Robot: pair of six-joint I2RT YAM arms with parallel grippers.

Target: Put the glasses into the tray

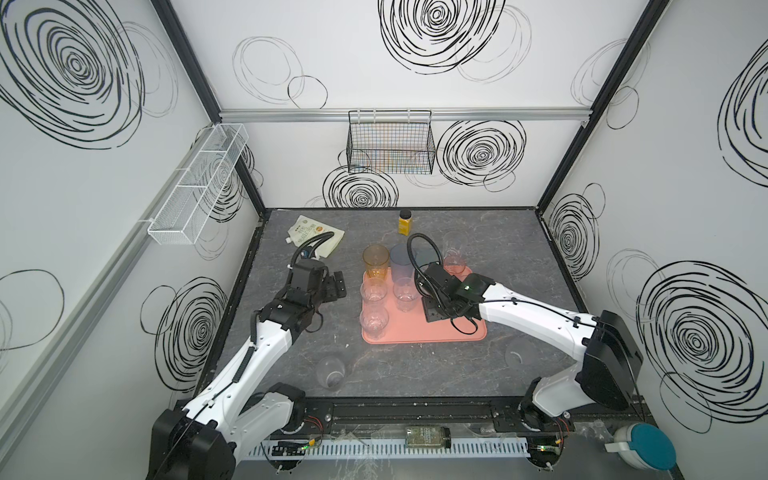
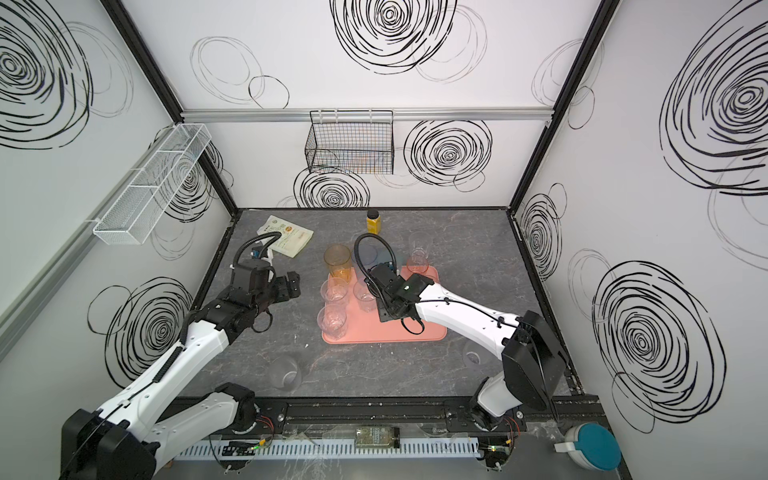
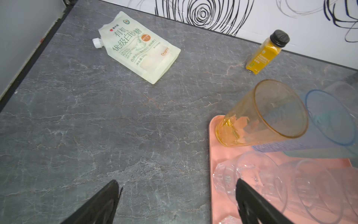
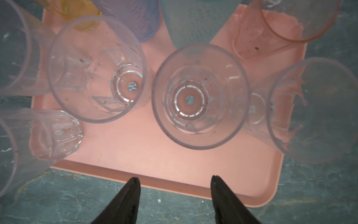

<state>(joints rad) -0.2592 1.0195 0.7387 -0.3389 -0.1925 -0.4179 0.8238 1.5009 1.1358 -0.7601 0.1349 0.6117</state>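
**Bench seen from above.** The tray [image 1: 415, 334] lies mid-bench [image 1: 291, 365]. Tall tinted glasses [image 1: 376, 259] stand along its far edge, with short clear glasses [image 1: 405, 291] in rows just nearer. They are apparently packed toward one end so that bare tray is left for the rest.

The left gripper [image 1: 336, 284] hangs just off the tray's left rim, jaws wide apart and empty. The tray lies at its 3 o'clock, and a loose clear glass [image 1: 330, 370] stands on the bench at its 6 o'clock.

The right gripper [image 4: 174, 177] is poised above the tray, jaws apart with nothing between them. A second loose glass [image 1: 515, 357] stands at about its 4 o'clock, well apart.
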